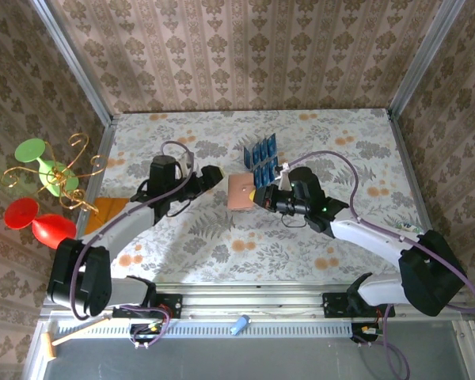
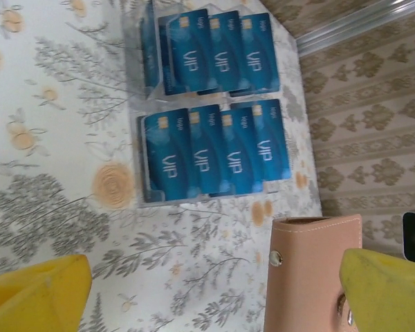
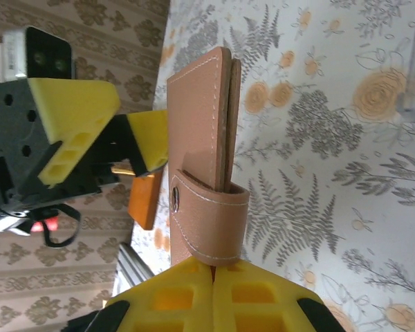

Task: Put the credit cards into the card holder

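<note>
**Tool state.** The left gripper (image 2: 214,277) stands with its yellow fingers wide apart and nothing between them. It hangs over the table (image 1: 332,134), just left of the card holder (image 3: 200,124) and apart from it. The right gripper (image 3: 213,270) has its fingers pressed together, and the snap-strap end of the card holder sits at the seam between the pads, pinched there.

**Task items.** The card holder is near the table centre, between the two grippers. It is folded closed, with its two leaves showing edge-on in the right wrist view. The credit cards (image 2: 214,149) stand in two overlapping rows in a clear rack (image 2: 133,69), just beyond the card holder toward the back. They are close to it but not touching.

**Edges.**
- Metal posts (image 1: 71,57) rise at the back corners where the patterned walls meet the table.
- A metal rail (image 1: 245,297) runs along the near edge, where the arm bases are bolted.
- A flat orange-brown square (image 1: 111,207) lies at the left edge, beside the left arm.

**Open room.**
- Bare tabletop lies behind and to the left of the rack.
- More lies to the right of the rack, out to the right edge.
- A wide strip lies between the grippers and the near rail.
- The gap between the left fingers and the card holder is narrow.
</note>
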Controlling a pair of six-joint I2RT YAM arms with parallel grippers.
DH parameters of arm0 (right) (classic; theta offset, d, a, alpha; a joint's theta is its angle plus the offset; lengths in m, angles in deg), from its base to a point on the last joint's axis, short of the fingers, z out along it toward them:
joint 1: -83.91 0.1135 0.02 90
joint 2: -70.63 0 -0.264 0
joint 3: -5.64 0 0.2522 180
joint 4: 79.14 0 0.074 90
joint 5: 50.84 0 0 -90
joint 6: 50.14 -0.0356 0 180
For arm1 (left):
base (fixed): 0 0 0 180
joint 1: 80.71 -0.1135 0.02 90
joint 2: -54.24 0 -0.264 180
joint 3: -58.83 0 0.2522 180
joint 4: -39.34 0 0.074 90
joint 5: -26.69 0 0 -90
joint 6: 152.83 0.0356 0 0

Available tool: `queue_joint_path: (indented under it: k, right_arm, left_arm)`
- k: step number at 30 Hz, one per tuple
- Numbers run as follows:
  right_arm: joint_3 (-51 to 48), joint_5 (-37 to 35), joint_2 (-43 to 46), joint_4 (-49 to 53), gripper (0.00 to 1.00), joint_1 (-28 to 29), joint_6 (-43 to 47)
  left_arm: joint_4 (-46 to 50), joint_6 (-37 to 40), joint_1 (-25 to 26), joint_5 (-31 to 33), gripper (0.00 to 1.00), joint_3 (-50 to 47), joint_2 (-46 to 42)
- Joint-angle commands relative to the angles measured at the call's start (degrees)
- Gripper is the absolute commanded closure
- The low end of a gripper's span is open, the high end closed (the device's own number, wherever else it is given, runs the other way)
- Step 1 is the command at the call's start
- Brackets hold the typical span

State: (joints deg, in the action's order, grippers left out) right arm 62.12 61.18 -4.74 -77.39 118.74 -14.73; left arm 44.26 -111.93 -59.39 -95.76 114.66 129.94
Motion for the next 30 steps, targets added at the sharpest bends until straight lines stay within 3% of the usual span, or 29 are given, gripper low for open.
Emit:
queue_joint_path:
  k: [1, 16, 30]
  right_arm:
    - [3.2, 3.3, -1.6, -4.0, 1.00, -0.2, -3.1]
    - [3.9, 5.3, -6.9, -11.1, 1.00, -0.1, -7.8]
    - [3.8, 5.9, -7.8, -12.4, 1.00, 0.0, -8.5]
  left_arm:
    - [-8.5, -5.3, 0.0, -4.9, 0.09, 1.6, 2.1]
    - [-17.2, -10.3, 1.0, -6.5, 0.28, 2.4, 6.6]
    - [-18.8, -10.9, 2.1, -6.7, 0.48, 2.2, 7.4]
